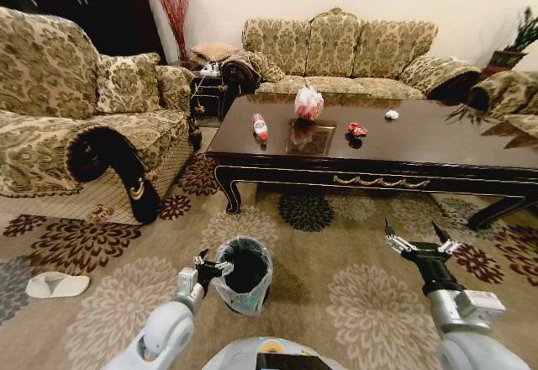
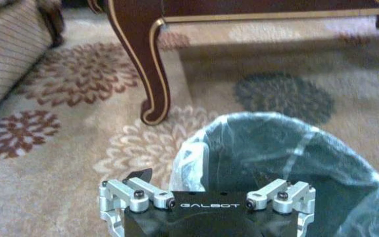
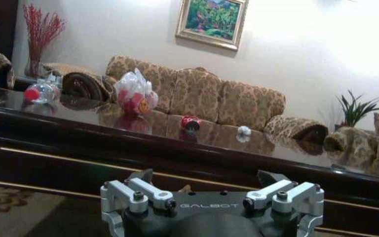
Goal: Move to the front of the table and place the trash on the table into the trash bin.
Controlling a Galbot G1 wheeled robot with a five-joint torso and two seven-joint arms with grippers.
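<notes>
Seen from the head camera: one dark brown wooden coffee table (image 1: 437, 147) with gold trim, standing on a flowered carpet (image 1: 353, 303) in front of a three-seat sofa (image 1: 345, 50). Four pieces of trash counted on its glossy top, well apart from each other: one white-and-red plastic bag bundle (image 1: 308, 103) at the far edge, one small clear bottle with a red label (image 1: 260, 126) lying toward the robot's left, one small red wrapper (image 1: 357, 129) right of the square panel, and one tiny white paper wad (image 1: 392, 114) farther right. The same four visible from the right wrist camera too: bottle (image 3: 39, 92), bag bundle (image 3: 135, 93), wrapper (image 3: 189, 122), wad (image 3: 244, 131).

One small round black trash bin (image 1: 244, 273) with a thin translucent liner, on the carpet before the table and near its curved left leg (image 2: 151, 74). Left gripper (image 1: 212, 266) low at the rim of the bin on the robot's left side; fingers spread apart. Right gripper (image 1: 417, 237) raised over the carpet, short of the table front, with its two fingers (image 1: 389, 228) spread apart and nothing between them. One armchair (image 1: 76, 126) at the left, and one white object (image 1: 57, 284) on the carpet beside it.
</notes>
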